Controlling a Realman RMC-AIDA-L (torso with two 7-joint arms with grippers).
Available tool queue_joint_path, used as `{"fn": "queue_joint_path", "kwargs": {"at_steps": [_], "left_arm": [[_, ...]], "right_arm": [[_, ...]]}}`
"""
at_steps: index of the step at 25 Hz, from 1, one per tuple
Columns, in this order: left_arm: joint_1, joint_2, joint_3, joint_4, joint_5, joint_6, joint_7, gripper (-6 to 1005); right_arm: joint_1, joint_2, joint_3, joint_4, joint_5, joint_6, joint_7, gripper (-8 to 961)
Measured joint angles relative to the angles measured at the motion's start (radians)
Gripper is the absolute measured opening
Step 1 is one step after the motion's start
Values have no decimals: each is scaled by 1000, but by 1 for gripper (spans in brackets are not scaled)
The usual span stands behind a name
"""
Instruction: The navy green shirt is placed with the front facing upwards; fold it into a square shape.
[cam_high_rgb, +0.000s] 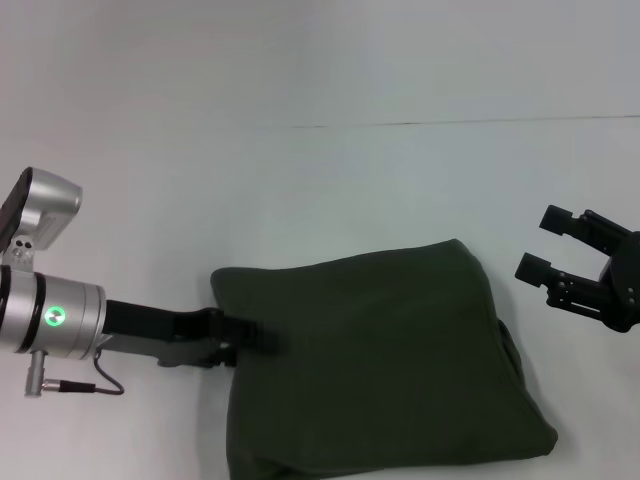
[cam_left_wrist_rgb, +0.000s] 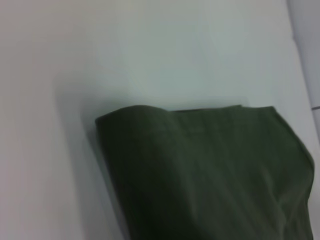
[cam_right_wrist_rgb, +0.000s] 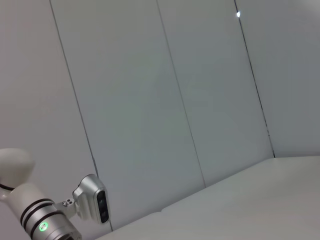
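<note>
With the navy green shirt (cam_high_rgb: 380, 360) lying folded near-square at six o'clock on the table (cam_high_rgb: 300, 180), my left gripper (cam_high_rgb: 245, 338), fingers unreadable, touches its nine o'clock edge and should close on the cloth there, while my right gripper (cam_high_rgb: 545, 243) hovers spread at three o'clock.

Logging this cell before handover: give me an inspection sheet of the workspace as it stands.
Surface: white table, bare around the work.
Job's things: navy green shirt folded into a rough square, print hidden.
Clutter: nothing seen.
Grippers: left gripper at the shirt's left edge; right gripper open, clear of the shirt on the right.
Cables: thin cable under the left wrist.
Surroundings: panelled wall.
</note>
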Motion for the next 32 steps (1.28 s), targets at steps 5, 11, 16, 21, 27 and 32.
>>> {"fn": "queue_joint_path", "kwargs": {"at_steps": [5, 11, 16, 21, 27, 32], "left_arm": [[7, -11, 1, 5, -14, -29, 25, 554], [12, -11, 3, 6, -14, -50, 36, 383], [22, -11, -2, 7, -18, -70, 53, 277], [23, -13, -6, 6, -20, -84, 75, 152], [23, -14, -6, 6, -23, -87, 94, 63], [22, -13, -8, 8, -25, -105, 100, 56]], "right_arm": [[-3, 3, 0, 0, 0, 0, 0, 925], [-3, 6, 0, 0, 1, -5, 0, 925], [3, 5, 0, 1, 2, -8, 0, 925], [9, 8, 0, 1, 5, -6, 0, 925], [11, 8, 0, 0, 26, -1, 0, 925], [16, 8, 0, 0, 31, 0, 0, 925]]}}
